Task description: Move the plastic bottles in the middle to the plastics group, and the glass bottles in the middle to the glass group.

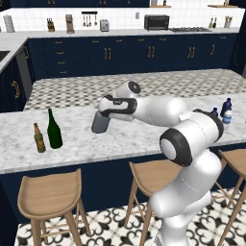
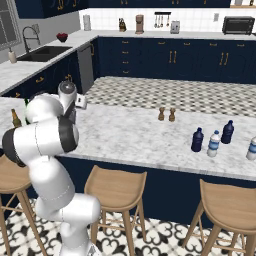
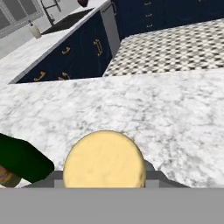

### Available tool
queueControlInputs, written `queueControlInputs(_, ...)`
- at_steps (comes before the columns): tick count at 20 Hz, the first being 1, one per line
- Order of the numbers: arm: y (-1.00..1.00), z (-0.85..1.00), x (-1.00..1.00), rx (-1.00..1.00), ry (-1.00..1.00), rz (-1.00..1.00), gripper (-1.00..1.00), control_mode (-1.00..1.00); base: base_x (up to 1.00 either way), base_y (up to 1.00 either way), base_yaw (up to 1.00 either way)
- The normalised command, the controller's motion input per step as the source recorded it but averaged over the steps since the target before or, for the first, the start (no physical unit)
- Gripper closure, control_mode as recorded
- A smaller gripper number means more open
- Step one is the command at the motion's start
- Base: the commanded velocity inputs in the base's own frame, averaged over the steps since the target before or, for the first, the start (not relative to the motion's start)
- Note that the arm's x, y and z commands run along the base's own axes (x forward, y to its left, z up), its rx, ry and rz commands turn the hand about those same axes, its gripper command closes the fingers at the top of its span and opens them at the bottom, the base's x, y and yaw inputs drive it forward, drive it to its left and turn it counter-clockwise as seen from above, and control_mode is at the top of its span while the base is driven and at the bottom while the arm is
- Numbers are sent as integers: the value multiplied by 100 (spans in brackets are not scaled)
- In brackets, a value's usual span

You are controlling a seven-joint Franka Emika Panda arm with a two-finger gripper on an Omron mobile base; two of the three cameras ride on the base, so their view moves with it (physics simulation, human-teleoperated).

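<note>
**Holding the grey bottle over the marble surface, left of centre**

Hiding most of the grip, the white hand covers the neck of the grey bottle (image 1: 100, 123) in the left base view; only the bottle's grey body shows below it, at centre-left of the frame, and whether its base touches the surface (image 1: 77, 139) cannot be told; the fingers (image 1: 102, 112) themselves are not plainly visible, yet in the hand view the tan stopper (image 3: 104, 160) sits right at the bottom centre with grey shoulders either side, so the fingers stand narrow, closed about the bottle's neck. In the right base view the arm's own bulk at the left of the frame blocks the bottle.

The arm rises from the lower right of the left base view, bends at a dark elbow joint and reaches level toward the left, hand pointing downward.

The green wine bottle (image 1: 54, 129) and the brown beer bottle (image 1: 39, 138) stand at the left of that frame, near the grey bottle; in the hand view both are cut off at the lower left edge. The beer bottle's yellowish label is too small to read.

At the right of the right base view stand a navy bottle (image 2: 197, 140), a clear bottle with a blue cap (image 2: 213, 144) and a slim dark blue bottle (image 2: 227, 132), close together; a fourth pale bottle (image 2: 252, 148) is cut off by the right edge.
</note>
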Motion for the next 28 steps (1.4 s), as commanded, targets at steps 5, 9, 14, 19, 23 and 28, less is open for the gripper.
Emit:
queueControlInputs(5, 59, -5, -16, -3, 0, 9, 100, -100, 0, 0, 0)
queueControlInputs(9, 52, -13, -3, -6, -2, 8, 100, -100, 0, 0, 0)
queueControlInputs(14, 50, -15, -1, -5, -3, 5, 100, -100, 0, 0, 0)
queueControlInputs(19, 46, -19, -1, -3, -1, 4, 100, -100, 0, 0, 0)
queueControlInputs(23, 37, -23, 0, -1, 0, 1, 100, -100, 0, 0, 0)
queueControlInputs(28, 35, -16, 10, 0, -2, 0, 100, -100, 0, 0, 0)
